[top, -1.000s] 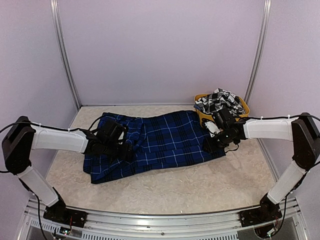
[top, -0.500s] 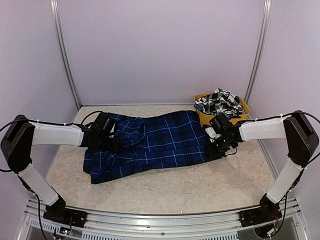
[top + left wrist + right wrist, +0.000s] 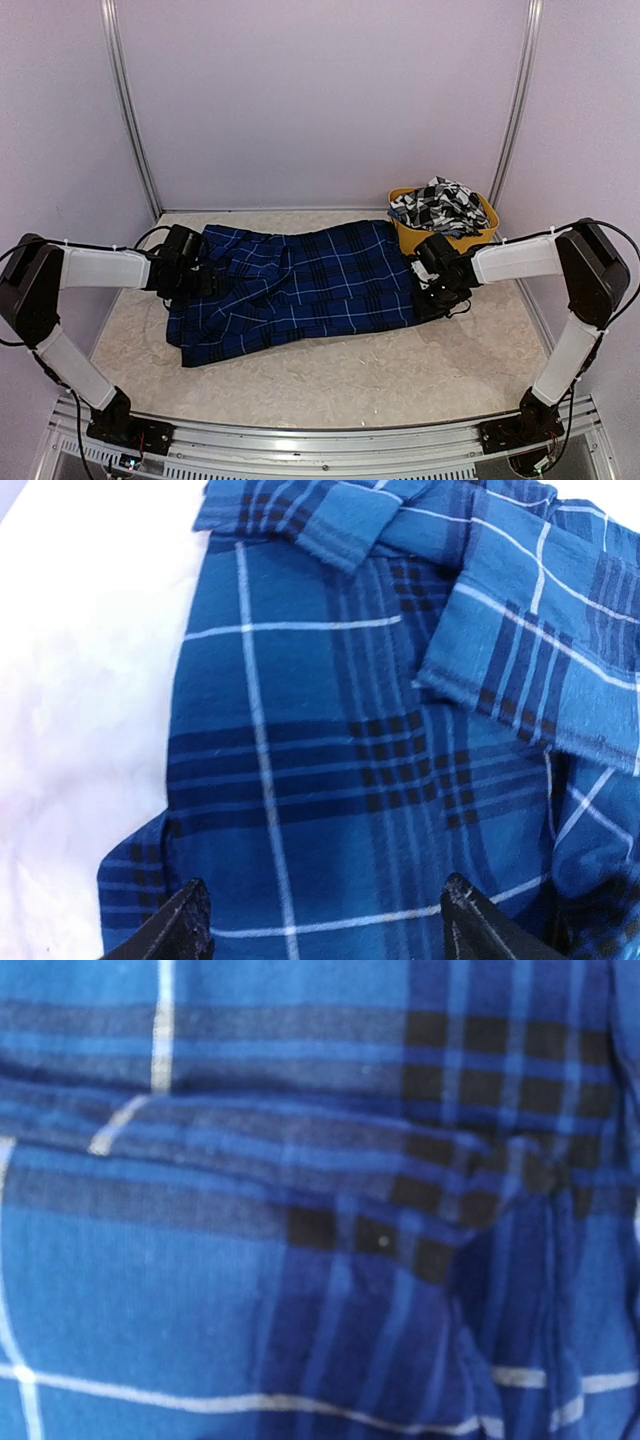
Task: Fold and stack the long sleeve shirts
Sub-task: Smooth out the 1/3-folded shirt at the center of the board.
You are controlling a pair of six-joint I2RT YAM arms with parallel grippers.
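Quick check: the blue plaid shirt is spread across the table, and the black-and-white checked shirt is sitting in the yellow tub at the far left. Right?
Not quite. The yellow tub holding the black-and-white checked shirt is at the far right, not the far left; the top external view shows it. The blue plaid shirt is spread out as you said.

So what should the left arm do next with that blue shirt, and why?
Probably lower the left tool and close it on the blue shirt near its left end: the fingers stand apart over the cloth, gripping nothing, and the shirt lies spread out.
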